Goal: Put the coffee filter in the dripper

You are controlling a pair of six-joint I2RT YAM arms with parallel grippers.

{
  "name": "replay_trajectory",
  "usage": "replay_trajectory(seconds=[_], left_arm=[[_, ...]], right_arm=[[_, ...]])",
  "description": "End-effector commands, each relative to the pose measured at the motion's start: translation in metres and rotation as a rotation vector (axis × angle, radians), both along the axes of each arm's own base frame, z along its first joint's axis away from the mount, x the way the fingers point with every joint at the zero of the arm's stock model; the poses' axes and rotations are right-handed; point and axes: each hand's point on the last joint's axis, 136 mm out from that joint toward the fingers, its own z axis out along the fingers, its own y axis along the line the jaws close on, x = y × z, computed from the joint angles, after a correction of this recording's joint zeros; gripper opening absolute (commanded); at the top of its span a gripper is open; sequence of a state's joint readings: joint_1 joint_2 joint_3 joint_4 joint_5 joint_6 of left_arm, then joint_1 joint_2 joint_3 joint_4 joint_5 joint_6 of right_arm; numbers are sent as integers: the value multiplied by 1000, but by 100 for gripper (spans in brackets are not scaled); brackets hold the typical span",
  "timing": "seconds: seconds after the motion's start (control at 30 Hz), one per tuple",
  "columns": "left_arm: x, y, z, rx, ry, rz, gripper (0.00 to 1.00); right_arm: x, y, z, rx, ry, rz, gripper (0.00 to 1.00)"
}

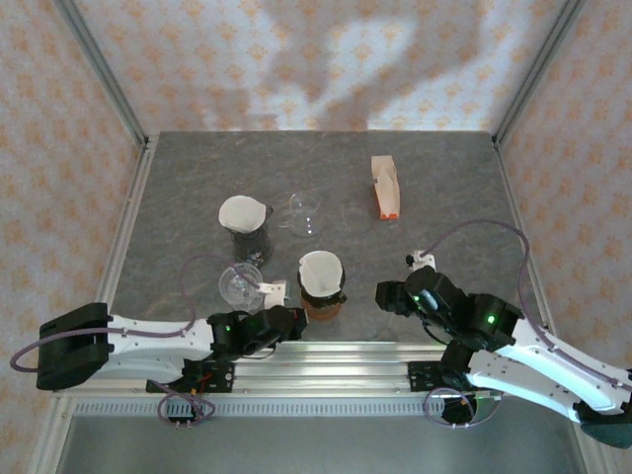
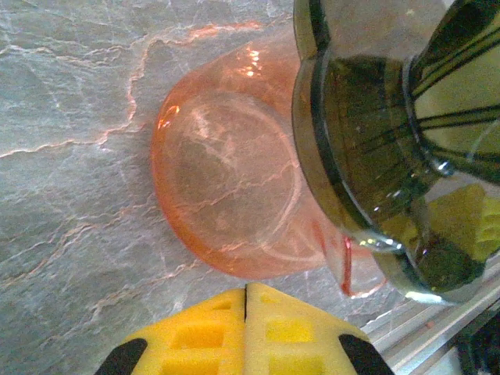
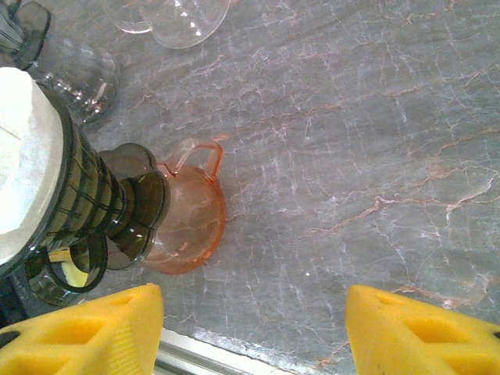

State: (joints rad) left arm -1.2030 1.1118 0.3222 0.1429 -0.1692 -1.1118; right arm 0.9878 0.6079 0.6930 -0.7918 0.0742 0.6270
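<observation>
Coffee filter (image 1: 321,274) sits inside the smoked dripper (image 1: 323,295), which stands on the pink glass server (image 1: 322,309) at 6 o'clock of the table (image 1: 444,197). Left gripper (image 1: 289,321) is at the server's 8 o'clock, clenched on nothing, its yellow pads (image 2: 211,332) touching each other. Right gripper (image 1: 387,294) is at 3 o'clock, released, with its fingers (image 3: 86,332) wide apart. A second filtered dripper (image 1: 244,225) stands at 10 o'clock, and a filter pack (image 1: 386,186) at 1 o'clock.

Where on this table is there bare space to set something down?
Bare marble: right of the orange packet, and between that packet and the right gripper. The far left corner behind the far dripper is free. Crowded: front middle, around the clear glass and the near dripper on the pink cup.
</observation>
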Motion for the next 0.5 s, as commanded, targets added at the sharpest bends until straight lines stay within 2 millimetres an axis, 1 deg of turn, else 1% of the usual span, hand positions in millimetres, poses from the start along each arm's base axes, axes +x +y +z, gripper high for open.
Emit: replay_trajectory(seconds=[0.0, 0.17, 0.23, 0.47], left_arm=[[9, 3, -5, -37, -7, 59, 0], [15, 1, -8, -38, -4, 69, 0], [18, -2, -7, -52, -7, 70, 0], [26, -22, -1, -70, -14, 49, 0]], right_arm=[[5, -3, 11, 6, -50, -17, 63], [4, -5, 11, 6, -51, -19, 63], [4, -7, 11, 4, -54, -22, 63], [3, -15, 9, 6, -57, -47, 63]])
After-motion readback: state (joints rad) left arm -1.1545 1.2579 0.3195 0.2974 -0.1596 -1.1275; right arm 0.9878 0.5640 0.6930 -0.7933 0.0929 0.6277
